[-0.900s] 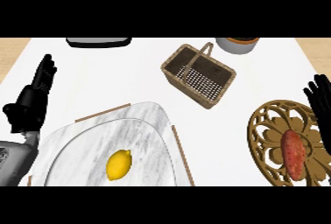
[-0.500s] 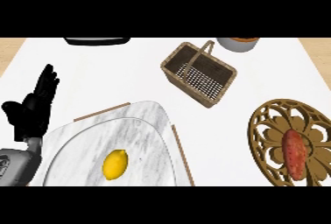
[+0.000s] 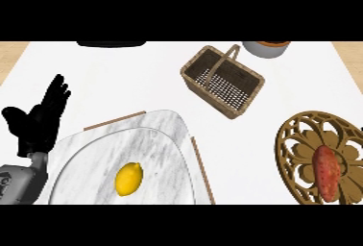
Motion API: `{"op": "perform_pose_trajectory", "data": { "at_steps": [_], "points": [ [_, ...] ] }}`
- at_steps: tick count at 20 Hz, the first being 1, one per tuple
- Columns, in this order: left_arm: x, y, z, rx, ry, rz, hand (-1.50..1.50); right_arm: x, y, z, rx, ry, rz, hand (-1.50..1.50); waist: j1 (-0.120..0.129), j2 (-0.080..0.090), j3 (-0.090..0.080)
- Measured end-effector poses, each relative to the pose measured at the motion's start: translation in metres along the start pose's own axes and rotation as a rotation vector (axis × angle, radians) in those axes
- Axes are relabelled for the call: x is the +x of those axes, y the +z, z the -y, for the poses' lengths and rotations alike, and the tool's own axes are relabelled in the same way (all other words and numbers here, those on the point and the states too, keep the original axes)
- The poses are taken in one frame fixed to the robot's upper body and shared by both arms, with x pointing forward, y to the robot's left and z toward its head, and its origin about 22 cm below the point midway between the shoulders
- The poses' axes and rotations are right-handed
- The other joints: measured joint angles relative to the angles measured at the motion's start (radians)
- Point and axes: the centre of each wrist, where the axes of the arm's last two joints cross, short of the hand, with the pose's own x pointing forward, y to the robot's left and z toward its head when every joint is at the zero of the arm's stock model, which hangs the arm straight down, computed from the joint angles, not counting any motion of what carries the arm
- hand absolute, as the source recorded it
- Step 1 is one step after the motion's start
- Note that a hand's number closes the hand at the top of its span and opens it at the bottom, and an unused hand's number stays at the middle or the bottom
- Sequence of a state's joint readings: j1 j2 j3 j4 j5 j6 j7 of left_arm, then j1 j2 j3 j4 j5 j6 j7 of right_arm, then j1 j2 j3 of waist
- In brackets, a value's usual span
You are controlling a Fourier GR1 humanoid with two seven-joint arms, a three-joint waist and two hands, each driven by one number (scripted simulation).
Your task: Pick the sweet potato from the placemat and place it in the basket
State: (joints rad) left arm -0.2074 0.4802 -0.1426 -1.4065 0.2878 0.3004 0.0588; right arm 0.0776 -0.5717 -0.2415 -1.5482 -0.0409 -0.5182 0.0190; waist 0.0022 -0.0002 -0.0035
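A reddish sweet potato (image 3: 328, 171) lies on a round brown openwork placemat (image 3: 297, 144) at the right edge of the head view. A wicker basket (image 3: 223, 80) with an upright handle stands behind it, toward the counter's middle, with nothing inside. My left hand (image 3: 40, 117) is at the left, fingers straight and pointing up, far from both. My right hand does not show.
A yellow lemon (image 3: 129, 178) rests on a marble board (image 3: 106, 158) with wooden edge strips at the lower left. A grey pot (image 3: 267, 48) and a dark object (image 3: 112, 43) sit at the counter's far edge.
My right hand, seen at the right edge earlier, has left the view. My left hand has shifted slightly right and down, staying open.
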Motion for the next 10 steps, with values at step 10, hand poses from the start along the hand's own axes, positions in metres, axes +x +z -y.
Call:
{"op": "perform_pose_trajectory", "data": {
  "at_steps": [10],
  "points": [
    [-0.002,0.007,0.001,0.009,0.003,-0.020,0.00,0.049,-0.007,0.047,0.354,0.447,-0.290,-1.50,-0.018,-0.007,-0.004]
  ]
}}
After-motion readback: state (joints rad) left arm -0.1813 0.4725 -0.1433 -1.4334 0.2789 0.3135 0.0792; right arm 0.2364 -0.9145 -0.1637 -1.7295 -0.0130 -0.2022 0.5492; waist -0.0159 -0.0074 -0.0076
